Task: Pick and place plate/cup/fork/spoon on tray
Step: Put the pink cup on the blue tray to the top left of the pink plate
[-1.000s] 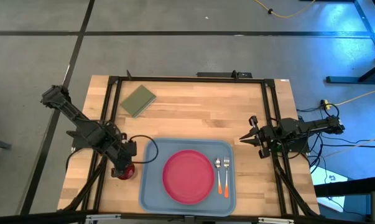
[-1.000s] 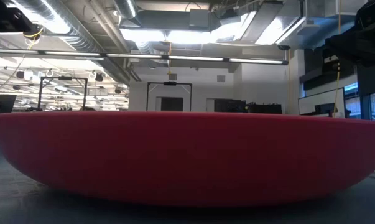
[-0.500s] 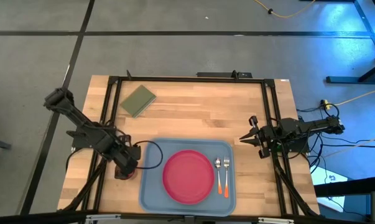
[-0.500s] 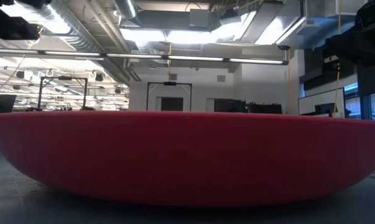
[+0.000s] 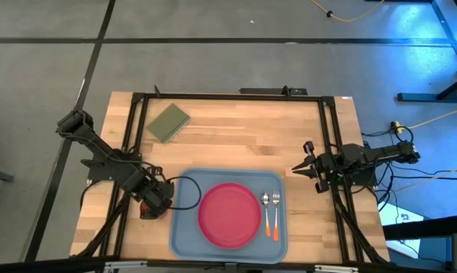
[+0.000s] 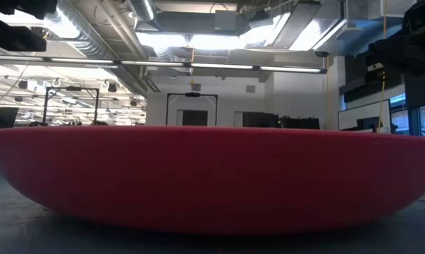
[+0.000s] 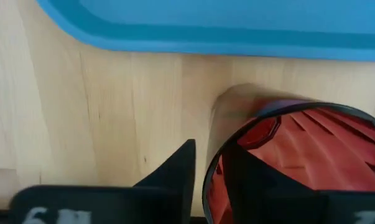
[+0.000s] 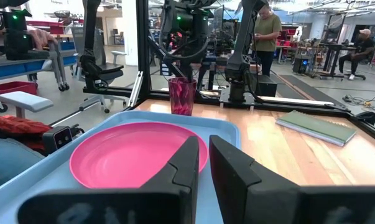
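Note:
The dark red cup stands upright on the wood just left of the light blue tray. It also shows in the right wrist view. My left gripper is over it from above and closing on it, so the high view shows only a red sliver. The pink-red plate lies flat in the tray's middle and fills the low view. The spoon and fork lie side by side right of the plate. My right gripper is shut and empty, above the table's right side. My left gripper is closing on the cup's wall at the rim, one finger inside the cup and one outside. The fingers come from above, pointing down. The cup is upright. I cannot tell whether its base is on the table.
An olive green pad lies at the table's far left. A black cable loops from my left arm over the tray's left edge. People and other robot stands show in the room beyond the table.
My left gripper has moved down a little and turned slightly, coming over the cup. The cup was in plain sight from above a second ago and is now almost covered.

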You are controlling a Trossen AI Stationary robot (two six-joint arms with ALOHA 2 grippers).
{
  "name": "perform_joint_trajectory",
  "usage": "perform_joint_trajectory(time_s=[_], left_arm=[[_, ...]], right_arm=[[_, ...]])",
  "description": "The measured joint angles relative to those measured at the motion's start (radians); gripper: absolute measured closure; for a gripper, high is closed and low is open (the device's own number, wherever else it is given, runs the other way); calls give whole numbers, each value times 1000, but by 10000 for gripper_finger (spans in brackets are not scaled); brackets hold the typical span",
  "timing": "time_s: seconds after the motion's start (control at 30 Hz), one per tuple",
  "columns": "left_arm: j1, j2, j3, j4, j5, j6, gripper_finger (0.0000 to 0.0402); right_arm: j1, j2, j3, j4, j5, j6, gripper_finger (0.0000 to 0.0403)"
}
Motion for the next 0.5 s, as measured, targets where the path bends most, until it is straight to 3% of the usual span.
perform_joint_trajectory(time_s=[0.2, 0.5], left_arm=[[2, 0, 0, 1, 19, 26, 390], [35, -25, 10, -23, 151, -71, 396]], right_arm=[[0, 0, 0, 0, 0, 0, 357], [0, 0, 0, 0, 0, 0, 357]])
